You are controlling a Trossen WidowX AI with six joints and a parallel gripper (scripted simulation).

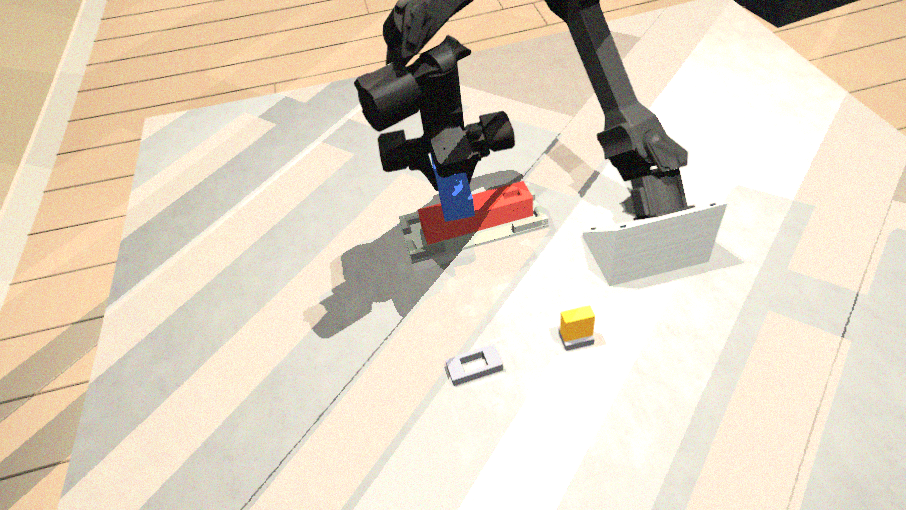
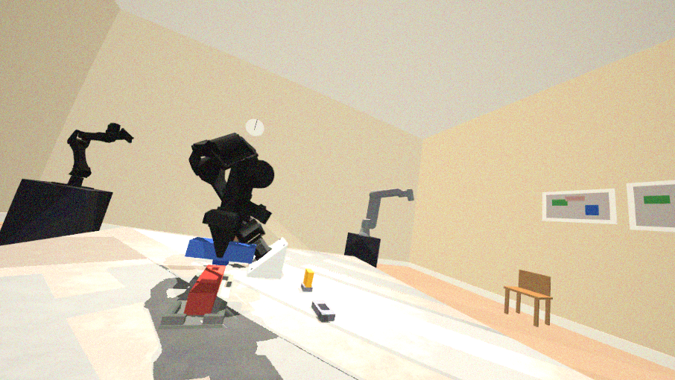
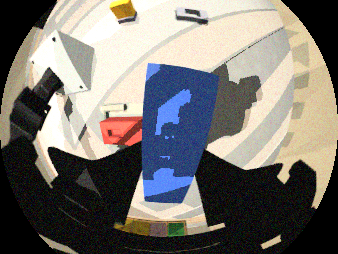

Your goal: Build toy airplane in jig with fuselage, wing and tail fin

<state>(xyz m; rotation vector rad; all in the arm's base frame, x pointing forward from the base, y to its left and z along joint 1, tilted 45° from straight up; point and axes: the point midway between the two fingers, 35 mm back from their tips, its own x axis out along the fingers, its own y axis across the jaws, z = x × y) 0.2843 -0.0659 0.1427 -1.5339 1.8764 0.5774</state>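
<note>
While 1 fuselage (image 1: 504, 204) (image 2: 204, 292) (image 3: 115, 130) lies below | fingers (image 1: 453, 180) (image 2: 220, 255) grip blue wing (image 1: 456, 197) (image 2: 243, 252) (image 3: 177, 132)

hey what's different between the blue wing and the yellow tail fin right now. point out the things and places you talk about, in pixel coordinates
The blue wing (image 1: 455, 197) (image 2: 197, 249) (image 3: 175, 120) is gripped by the gripper; the yellow tail fin (image 1: 577, 323) (image 2: 308, 278) (image 3: 122, 9) isn't. The wing is a long bar, while the fin is a small block. The wing hangs over the red fuselage (image 1: 500, 205) (image 2: 203, 292) (image 3: 114, 131); the fin stands upright in a grey holder (image 1: 578, 344) (image 2: 307, 288) (image 3: 128, 19). Neither is seated on the fuselage.
</note>
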